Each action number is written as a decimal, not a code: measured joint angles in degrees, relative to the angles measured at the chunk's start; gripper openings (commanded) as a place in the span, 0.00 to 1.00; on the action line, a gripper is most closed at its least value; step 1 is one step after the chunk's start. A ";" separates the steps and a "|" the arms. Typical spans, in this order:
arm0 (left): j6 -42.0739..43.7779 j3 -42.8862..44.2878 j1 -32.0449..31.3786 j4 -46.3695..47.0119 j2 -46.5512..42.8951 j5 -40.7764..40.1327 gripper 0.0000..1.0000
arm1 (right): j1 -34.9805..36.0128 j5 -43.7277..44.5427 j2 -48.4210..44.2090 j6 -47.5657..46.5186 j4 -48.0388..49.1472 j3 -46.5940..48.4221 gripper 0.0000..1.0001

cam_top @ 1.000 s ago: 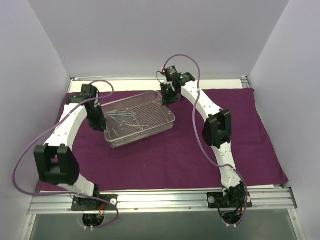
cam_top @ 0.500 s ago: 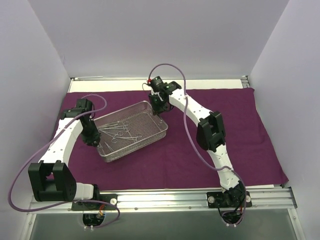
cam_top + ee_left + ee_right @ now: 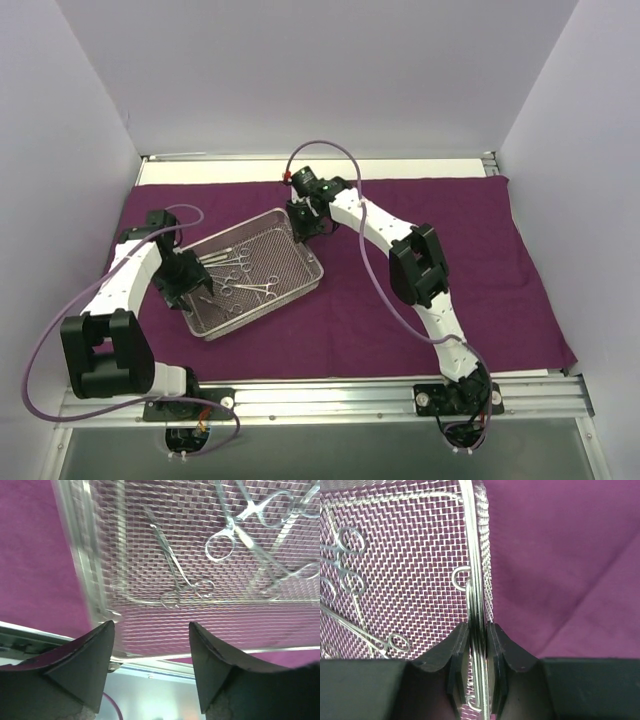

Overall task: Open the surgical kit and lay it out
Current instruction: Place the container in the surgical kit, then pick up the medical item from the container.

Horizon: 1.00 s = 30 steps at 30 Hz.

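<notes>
**Right wrist view: fingers pinched on the tray rim, left fingers spread**

Right wrist view shows the right gripper (image 3: 477, 630) with its two dark fingers narrowed onto the wire rim of the tray (image 3: 475, 555). The rim wire runs straight up between them and both pads press against it. Inside the mesh to the left lie the clamps (image 3: 350, 580), ring handles showing.

The left gripper (image 3: 150, 630) stands wide, with nothing between its fingers. The tray's end wall shows in the gap, just beyond the tips, and more clamps (image 3: 175, 570) rest on the mesh floor.

From above, the right gripper (image 3: 305, 222) sits at the tray's far corner and the left gripper (image 3: 190, 285) at its left end. The tray (image 3: 268, 304) lies slanted on the left half of the purple cloth (image 3: 500, 260), which is spread flat under both arms.
</notes>
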 measured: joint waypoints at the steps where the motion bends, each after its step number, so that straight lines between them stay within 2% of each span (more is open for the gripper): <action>1: -0.17 0.00 0.37 0.17 -0.13 0.57 0.71 | 0.39 -0.20 -0.13 0.31 0.24 -0.31 0.41; 2: -0.15 0.00 0.81 0.33 -0.37 1.31 0.72 | 0.74 -0.76 -0.33 0.76 0.50 -0.68 0.59; 3: -0.11 0.09 0.98 0.28 -0.59 1.62 0.73 | 1.01 -1.09 -0.39 1.33 0.46 -0.83 0.66; 5: 0.31 0.90 1.18 0.13 -1.46 1.75 0.78 | 1.66 -1.51 -0.42 1.22 0.37 -0.94 0.79; 7: 0.98 2.64 1.22 -0.20 -2.45 1.66 0.80 | 2.01 -1.42 -0.48 1.09 0.17 -0.90 0.84; 14: 4.04 12.07 -0.61 -0.35 -3.50 1.11 0.81 | 2.12 1.40 -0.85 0.37 -3.48 3.98 0.86; 18: 2.47 12.46 -2.05 0.00 -2.95 2.05 0.78 | 1.44 3.13 -3.39 0.11 -5.01 4.94 0.86; 20: 0.55 12.20 -2.40 0.61 -2.16 3.17 0.73 | 1.07 3.50 -5.29 0.17 -5.92 4.90 0.86; 23: -2.86 11.28 -2.54 2.75 -0.15 4.33 0.69 | 0.68 3.65 -9.88 0.24 -5.68 2.45 0.86; 30: -10.80 8.04 -4.26 8.59 5.97 3.87 0.63 | 0.04 3.15 -23.06 1.75 -1.62 -10.82 0.85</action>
